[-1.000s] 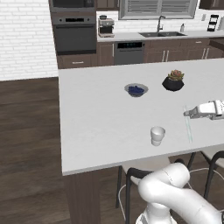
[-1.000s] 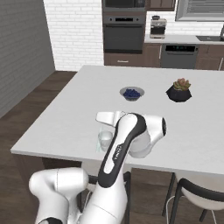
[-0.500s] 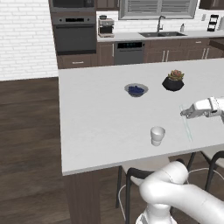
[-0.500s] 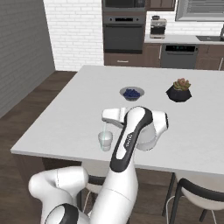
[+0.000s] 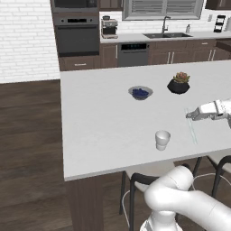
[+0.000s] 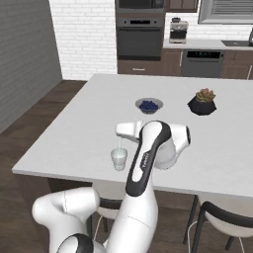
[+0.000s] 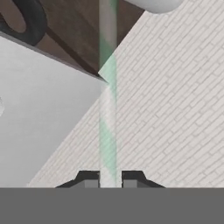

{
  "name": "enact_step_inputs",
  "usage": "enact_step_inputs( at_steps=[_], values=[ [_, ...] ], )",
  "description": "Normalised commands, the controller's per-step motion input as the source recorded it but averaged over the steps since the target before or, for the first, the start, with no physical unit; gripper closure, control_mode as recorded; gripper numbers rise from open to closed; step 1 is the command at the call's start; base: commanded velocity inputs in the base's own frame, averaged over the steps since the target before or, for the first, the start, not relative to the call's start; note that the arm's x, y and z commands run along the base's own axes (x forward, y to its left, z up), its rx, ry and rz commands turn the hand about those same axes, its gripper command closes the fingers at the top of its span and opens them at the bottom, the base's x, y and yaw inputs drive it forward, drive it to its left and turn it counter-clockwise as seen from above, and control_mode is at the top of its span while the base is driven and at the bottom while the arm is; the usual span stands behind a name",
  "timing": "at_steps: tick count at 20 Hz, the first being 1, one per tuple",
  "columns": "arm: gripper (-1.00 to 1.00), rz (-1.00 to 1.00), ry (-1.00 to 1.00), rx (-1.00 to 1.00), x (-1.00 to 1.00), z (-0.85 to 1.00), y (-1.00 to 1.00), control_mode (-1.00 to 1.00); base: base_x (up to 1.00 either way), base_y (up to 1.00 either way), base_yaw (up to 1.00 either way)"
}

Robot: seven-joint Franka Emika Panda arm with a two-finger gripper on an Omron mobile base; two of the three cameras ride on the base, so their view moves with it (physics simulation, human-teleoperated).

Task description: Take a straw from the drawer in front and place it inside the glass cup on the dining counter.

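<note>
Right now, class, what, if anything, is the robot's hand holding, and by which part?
The hand is shut on the thin, pale whitish-green translucent straw, gripping it near one end.

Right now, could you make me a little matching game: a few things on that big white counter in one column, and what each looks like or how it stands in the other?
Things:
1. straw
2. glass cup
3. bowl
4. plant pot

States:
A. black, holding a small plant
B. clamped between the fingers, hanging down beside the cup
C. wide, with blue contents
D. short and whitish, standing upright near the counter's front edge

Pairs: 1-B, 2-D, 3-C, 4-A
</note>
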Motion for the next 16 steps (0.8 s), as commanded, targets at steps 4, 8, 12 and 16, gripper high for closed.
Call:
enact_step_inputs(
  at_steps=[4,8,12,16],
  values=[
    [1.00,0.00,-0.38,-0.02,0.08,-0.24,0.12,-1.00,0.00,0.00,0.00],
    [1.00,0.05,-0.34,0.00,0.32,-0.22,0.03,-1.00,0.00,0.00,0.00],
    [1.00,0.18,-0.33,0.00,0.29,-0.17,-0.10,-1.00,0.00,0.00,0.00],
    [1.00,0.25,-0.25,0.00,0.18,-0.16,-0.30,-1.00,0.00,0.00,0.00]
  ],
)
